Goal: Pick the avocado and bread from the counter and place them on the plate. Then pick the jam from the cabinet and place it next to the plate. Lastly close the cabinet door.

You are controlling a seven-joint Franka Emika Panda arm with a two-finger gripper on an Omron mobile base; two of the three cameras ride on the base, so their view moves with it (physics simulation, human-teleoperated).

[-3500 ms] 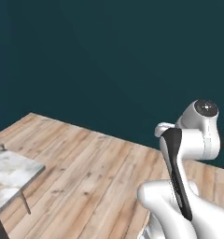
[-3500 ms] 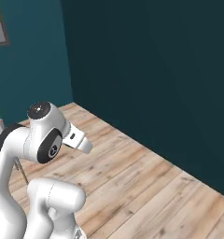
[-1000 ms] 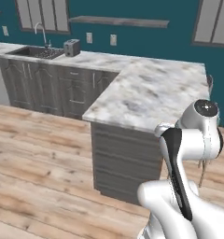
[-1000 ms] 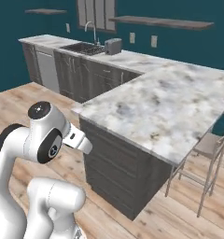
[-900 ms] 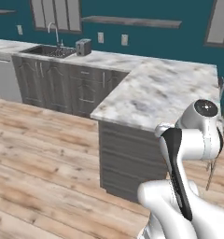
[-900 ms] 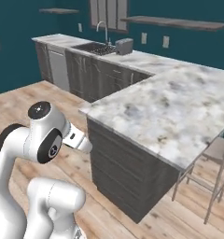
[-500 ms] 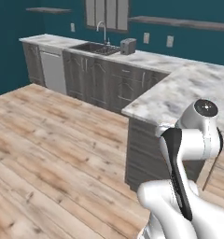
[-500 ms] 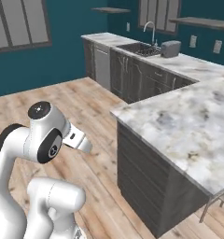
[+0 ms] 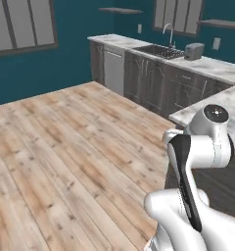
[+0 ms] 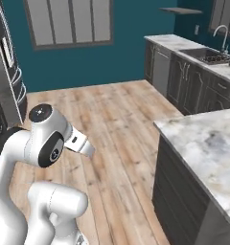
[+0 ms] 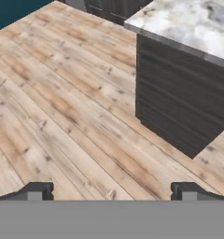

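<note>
The whole scene has swung round since half a second ago, so the camera has turned with the base and the things themselves have not moved. In the left base view the wooden floor [image 9: 65, 147] now takes most of the picture, and the run of grey cabinets with the sink [image 9: 161, 49] and a small grey box [image 9: 194, 50] beside it sits further right and further back than before. The marble counter [image 10: 208, 148] is now at the right edge of the right base view, with nothing on the part that shows. A tall window [image 10: 69, 21] has come into sight on the teal wall. The arm [image 10: 45, 139] is folded as before. In the hand view the gripper [image 11: 111, 190] has its 2 fingertips [image 11: 37, 190] spread wide over the floor, holding nothing, near the corner of the counter's dark base.
</note>
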